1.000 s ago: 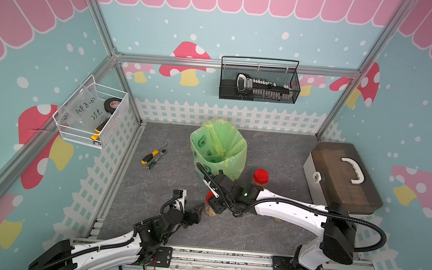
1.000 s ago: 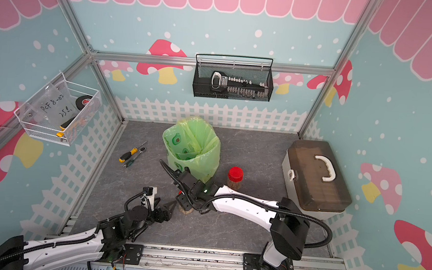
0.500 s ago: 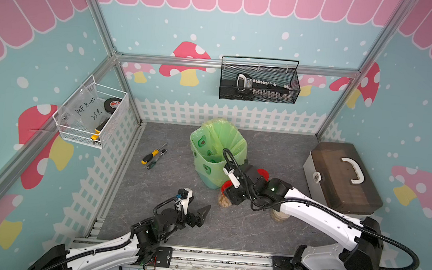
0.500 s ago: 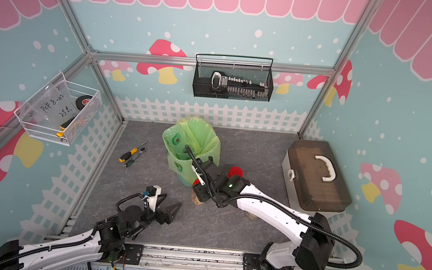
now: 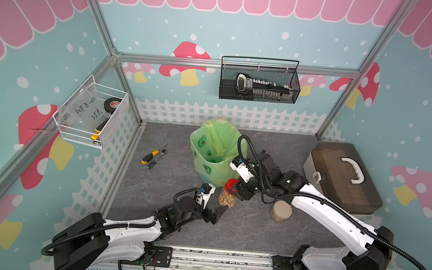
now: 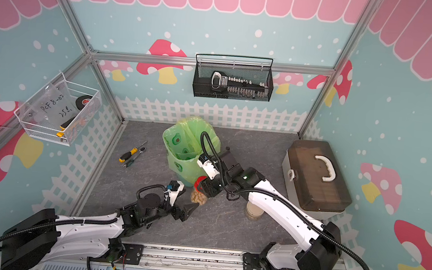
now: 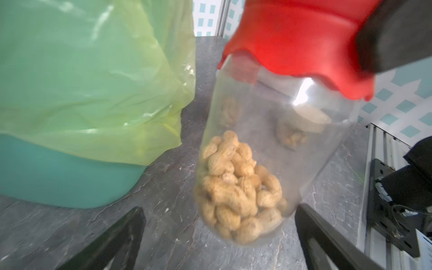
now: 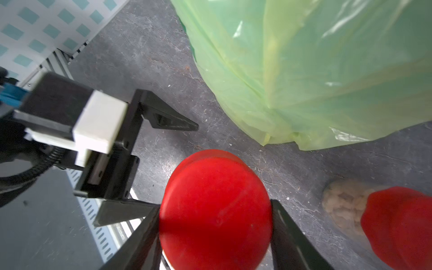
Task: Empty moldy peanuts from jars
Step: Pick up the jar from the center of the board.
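Observation:
A clear jar (image 5: 227, 196) with a red lid (image 5: 232, 185) hangs tilted in front of the green-bagged bin (image 5: 216, 151). My right gripper (image 8: 215, 210) is shut on that lid (image 8: 215, 198). Moldy peanuts (image 7: 236, 189) fill the bottom of this jar (image 7: 268, 131), which sits between the open fingers of my left gripper (image 7: 219, 210), nearer one finger. In both top views the left gripper (image 5: 216, 207) is just below the jar. A squat jar with a beige lid (image 5: 281, 210) stands under the right arm. Another red-lidded jar (image 8: 397, 229) with peanuts stands nearby.
A brown toolbox (image 5: 339, 176) stands at the right wall. A screwdriver and a ratchet wrench lie left of the bin. A black mesh basket (image 5: 259, 83) and a white wire basket (image 5: 91, 116) hang on the walls. The metal rail (image 5: 212, 258) runs along the front.
The right gripper carried the red-lidded jar to the right, to just in front of the bin. The left gripper followed it to the right and stands open at the jar's bottom.

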